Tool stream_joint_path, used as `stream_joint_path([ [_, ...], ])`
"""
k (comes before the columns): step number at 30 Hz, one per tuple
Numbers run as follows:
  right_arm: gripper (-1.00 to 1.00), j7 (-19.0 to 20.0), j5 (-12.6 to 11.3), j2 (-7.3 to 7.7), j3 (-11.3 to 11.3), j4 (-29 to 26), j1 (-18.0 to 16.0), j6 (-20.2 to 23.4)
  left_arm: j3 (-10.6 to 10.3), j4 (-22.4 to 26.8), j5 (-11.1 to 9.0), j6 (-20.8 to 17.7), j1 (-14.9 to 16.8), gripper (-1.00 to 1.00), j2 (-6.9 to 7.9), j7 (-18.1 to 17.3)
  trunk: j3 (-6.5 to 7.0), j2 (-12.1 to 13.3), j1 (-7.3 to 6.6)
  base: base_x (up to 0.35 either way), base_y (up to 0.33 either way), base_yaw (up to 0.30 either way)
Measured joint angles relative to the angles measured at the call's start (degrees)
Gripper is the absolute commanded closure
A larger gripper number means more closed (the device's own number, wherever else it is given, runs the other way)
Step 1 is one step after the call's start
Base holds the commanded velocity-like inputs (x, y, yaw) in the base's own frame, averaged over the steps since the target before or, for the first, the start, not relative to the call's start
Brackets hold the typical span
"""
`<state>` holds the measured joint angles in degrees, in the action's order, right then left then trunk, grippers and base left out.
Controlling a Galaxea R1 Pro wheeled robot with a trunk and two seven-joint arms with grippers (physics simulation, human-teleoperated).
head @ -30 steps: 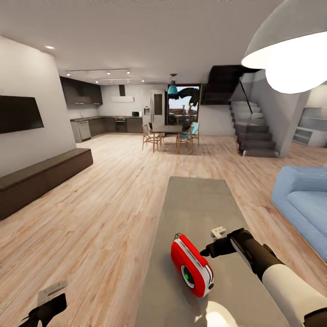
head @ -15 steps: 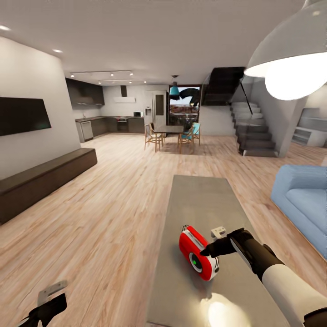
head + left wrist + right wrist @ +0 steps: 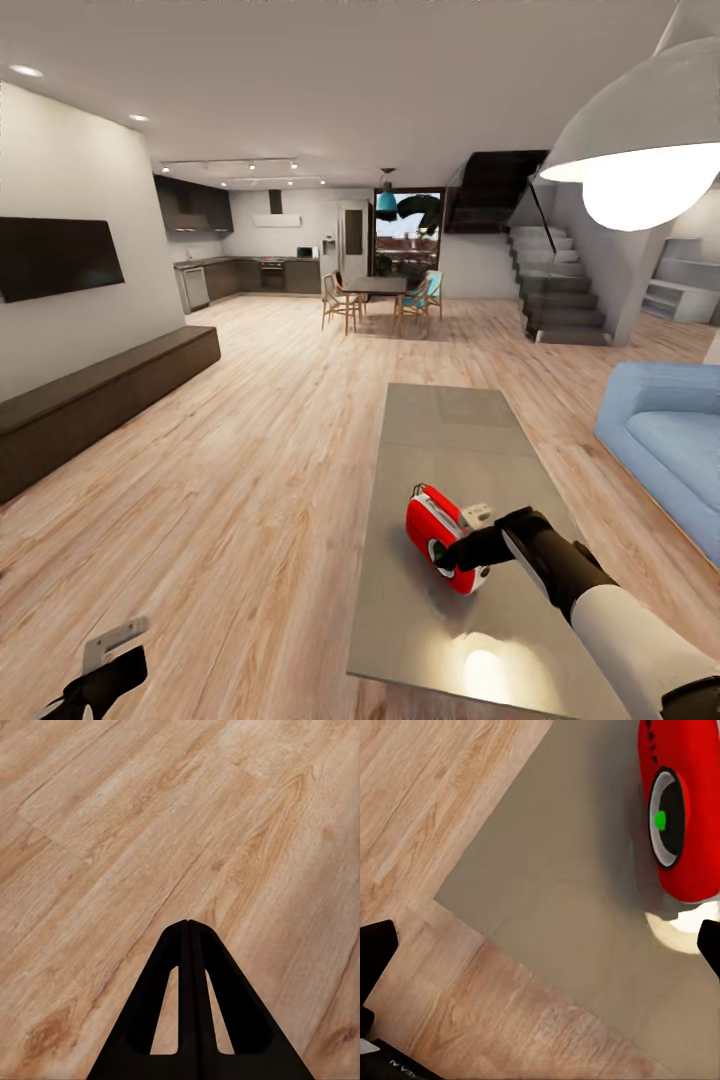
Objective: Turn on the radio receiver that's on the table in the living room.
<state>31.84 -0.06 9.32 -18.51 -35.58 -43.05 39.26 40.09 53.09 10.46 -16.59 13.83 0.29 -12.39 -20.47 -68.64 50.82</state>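
The red radio receiver (image 3: 443, 538) with white trim stands on the near part of the long grey table (image 3: 440, 440), its round dial facing me and showing a green spot. My right gripper (image 3: 458, 552) reaches in from the right, its dark tip at the radio's face. In the right wrist view the radio receiver (image 3: 675, 810) lies beyond the open right gripper (image 3: 544, 949), whose fingers (image 3: 375, 952) are spread wide over the table (image 3: 562, 892) corner. My left gripper (image 3: 100, 680) hangs low over the wood floor; the left gripper (image 3: 187, 926) has its fingers pressed together.
A blue sofa (image 3: 665, 445) sits right of the table. A long dark low cabinet (image 3: 95, 400) runs under the wall TV (image 3: 55, 258). A white dome lamp (image 3: 645, 140) hangs at upper right. The dining table with chairs (image 3: 378, 295) and the stairs (image 3: 560, 290) lie far ahead.
The whole view has shifted and pulled back, so the table's near edge now shows. The radio looks smaller and now sits against my right gripper's tip. The left gripper is unchanged.
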Motion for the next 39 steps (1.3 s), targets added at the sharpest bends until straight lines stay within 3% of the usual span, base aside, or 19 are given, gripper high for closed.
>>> stream_joint_path([
  [3,-1.0,-0.1,0.0,-0.39,0.0,4.3,0.1,-4.7,-0.1,-0.1,0.0,0.0,0.0,1.0,-0.02,0.0,0.0,0.0,0.0,-0.012,0.008,0.0],
  [6,-1.0,-1.7,0.0,-0.73,0.0,11.0,0.1,-12.3,-0.2,-0.1,0.0,-0.1,0.0,1.0,-0.03,0.0,0.0,0.0,0.0,-0.004,0.003,0.0],
  [9,-1.0,-6.6,-0.1,-1.76,0.1,20.5,0.2,-21.0,-0.3,-1.4,0.1,-0.1,0.0,1.0,-0.01,0.1,-0.01,0.0,0.0,-0.001,0.001,0.0],
  [12,-1.0,-11.0,-0.2,-2.23,0.2,30.0,0.2,-29.9,-0.8,-6.9,1.2,0.4,0.0,1.0,0.69,0.1,0.0,0.0,0.0,0.0,0.0,0.0],
  [14,-1.0,-13.7,-0.2,-2.36,0.2,36.0,0.3,-37.0,-1.5,-12.7,4.7,3.3,0.0,1.0,2.0,0.1,-0.01,0.0,0.0,0.0,0.0,0.0],
  [15,-1.0,-14.3,-0.3,-2.37,0.3,36.8,0.5,-38.3,-1.7,-14.3,5.9,4.5,0.0,1.0,2.29,0.1,0.0,0.0,0.0,0.0,0.0,0.0],
  [17,-1.0,-16.1,-0.2,-2.32,0.3,38.7,2.2,-41.2,-2.1,-21.6,10.7,10.4,-0.1,1.0,3.07,0.2,-0.01,0.0,0.0,0.0,0.0,0.0],
  [21,-1.0,-19.5,-0.4,-2.29,0.3,39.8,7.6,-43.1,-2.5,-39.3,18.7,23.1,0.0,1.0,5.69,0.6,-0.01,0.0,0.0,0.0,0.0,0.0],
  [24,-1.0,-21.0,-0.5,-2.29,0.3,39.9,10.7,-43.3,-2.6,-46.9,21.5,28.4,-0.1,1.0,7.77,0.8,-0.01,0.0,0.0,0.0,0.0,0.0],
  [28,-1.0,-21.8,-0.5,-2.29,0.4,40.0,14.7,-43.4,-2.6,-53.0,22.6,30.7,-0.3,1.0,10.15,3.6,-0.01,0.0,0.0,0.0,0.0,0.0],
  [31,-1.0,-21.9,-0.5,-2.29,0.3,40.0,17.2,-43.3,-2.6,-56.2,22.8,31.0,-0.7,1.0,10.63,6.6,-0.01,0.0,0.0,0.0,0.0,0.0],
  [36,-1.0,-22.0,-0.4,-2.29,0.3,40.0,19.8,-43.0,-2.6,-57.5,22.8,31.0,-1.5,1.0,10.37,8.7,0.0,0.0,0.0,0.0,0.0,0.0],
  [39,-1.0,-21.9,-0.3,-2.41,0.2,40.0,20.2,-42.9,-2.5,-57.7,22.6,30.9,-1.6,1.0,8.82,8.7,0.0,0.0,0.0,0.0,0.0,0.0],
])
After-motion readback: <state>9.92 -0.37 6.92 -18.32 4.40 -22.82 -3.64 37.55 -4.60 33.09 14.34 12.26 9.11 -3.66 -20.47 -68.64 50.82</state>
